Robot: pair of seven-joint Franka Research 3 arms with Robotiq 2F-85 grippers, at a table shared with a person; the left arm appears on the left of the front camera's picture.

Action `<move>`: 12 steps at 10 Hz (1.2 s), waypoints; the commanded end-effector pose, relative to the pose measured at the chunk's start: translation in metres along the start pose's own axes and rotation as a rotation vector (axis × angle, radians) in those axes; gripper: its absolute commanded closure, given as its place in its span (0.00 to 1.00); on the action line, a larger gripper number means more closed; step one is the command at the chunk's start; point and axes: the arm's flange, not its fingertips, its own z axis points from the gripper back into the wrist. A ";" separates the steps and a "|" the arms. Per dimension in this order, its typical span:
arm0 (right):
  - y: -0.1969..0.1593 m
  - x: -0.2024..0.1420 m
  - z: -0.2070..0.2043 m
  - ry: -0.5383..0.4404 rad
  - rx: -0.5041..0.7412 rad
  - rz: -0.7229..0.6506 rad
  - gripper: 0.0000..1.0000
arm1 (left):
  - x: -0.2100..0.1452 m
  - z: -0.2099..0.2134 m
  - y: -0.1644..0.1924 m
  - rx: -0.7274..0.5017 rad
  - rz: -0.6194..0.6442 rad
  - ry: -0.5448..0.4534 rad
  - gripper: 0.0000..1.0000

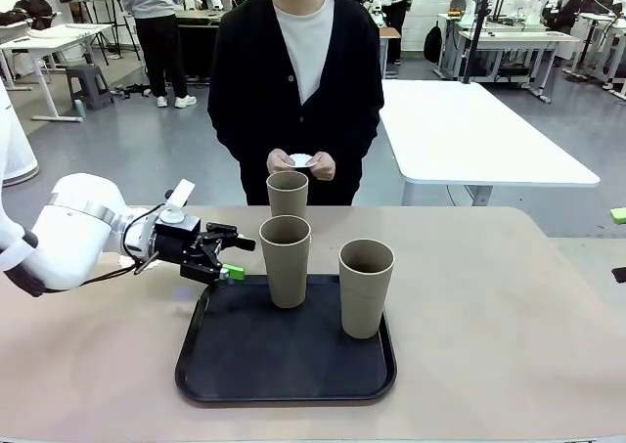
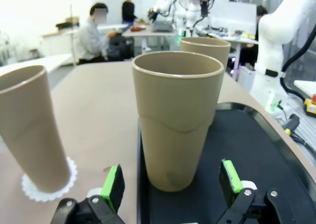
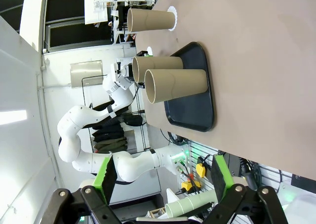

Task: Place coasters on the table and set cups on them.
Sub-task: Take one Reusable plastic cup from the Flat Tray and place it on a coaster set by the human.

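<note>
While reading outward from my side, I log the black tray [image 1: 284, 370] nearest on the table [image 1: 509, 306]. It carries two cups, the left cup [image 1: 285, 262] and the right cup [image 1: 366, 287]. Both stand upright, long axis vertical, rims up. My left gripper [image 1: 239, 257] faces the left cup with jaws spread wide, gripping nothing. My right gripper [image 3: 160, 179] is equally wide and empty. Beyond the tray, a third cup [image 1: 288, 194] stands upright on one coaster [image 2: 34, 193]. Farthest, the person's hands [image 1: 301, 162] hold white paper; count indeterminate.
</note>
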 end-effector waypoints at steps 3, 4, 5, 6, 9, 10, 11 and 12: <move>0.001 0.001 -0.001 0.001 0.020 0.010 0.00 | -0.004 -0.023 0.005 -0.008 -0.040 -0.028 0.00; 0.001 0.001 -0.001 0.001 0.020 0.010 0.00 | -0.004 -0.026 0.008 0.009 -0.010 -0.034 0.00; 0.001 0.001 -0.001 0.001 0.020 0.010 0.00 | -0.005 -0.030 0.010 0.014 0.002 -0.043 0.00; 0.001 0.001 -0.001 0.001 0.020 0.010 0.00 | -0.005 -0.035 0.014 0.016 0.008 -0.045 0.00; 0.001 0.001 -0.001 0.001 0.020 0.010 0.00 | -0.009 -0.047 0.018 -0.001 0.027 -0.043 0.00; 0.001 0.001 -0.001 0.001 0.020 0.010 0.00 | -0.010 -0.050 0.018 -0.007 0.033 -0.037 0.00; 0.001 0.001 -0.001 0.001 0.020 0.010 0.00 | -0.011 -0.054 0.018 -0.014 0.040 -0.032 0.00; 0.001 0.001 -0.001 0.001 0.020 0.010 0.00 | -0.012 -0.057 0.018 -0.017 0.042 -0.027 0.00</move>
